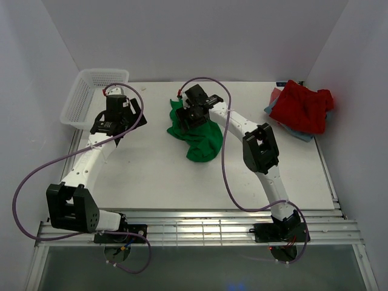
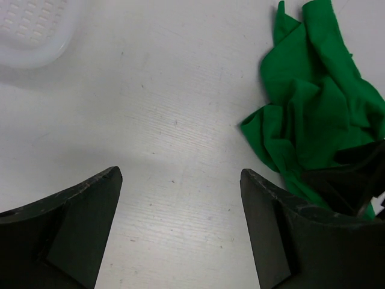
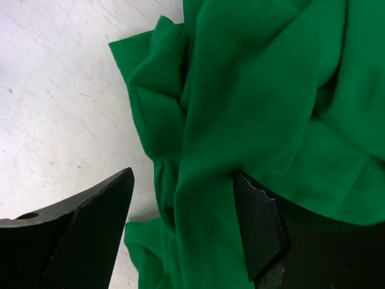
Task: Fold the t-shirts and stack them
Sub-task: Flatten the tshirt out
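A bright green t-shirt (image 1: 200, 139) lies crumpled in the middle of the table. My right gripper (image 1: 189, 118) is down on its far left part. In the right wrist view the jaws (image 3: 183, 174) stand open astride a raised fold of the green t-shirt (image 3: 252, 102); the right finger (image 3: 258, 229) is over cloth, and the left finger has a strip of table beside it. My left gripper (image 1: 124, 121) is open over bare table (image 2: 180, 173), with the green t-shirt (image 2: 319, 108) to its right. A red t-shirt (image 1: 301, 106) lies bunched on a blue-grey one (image 1: 291, 132) at the back right.
A white mesh basket (image 1: 91, 97) sits at the back left corner, its rim showing in the left wrist view (image 2: 30, 36). White walls close in the table on three sides. Purple cables loop from both arms.
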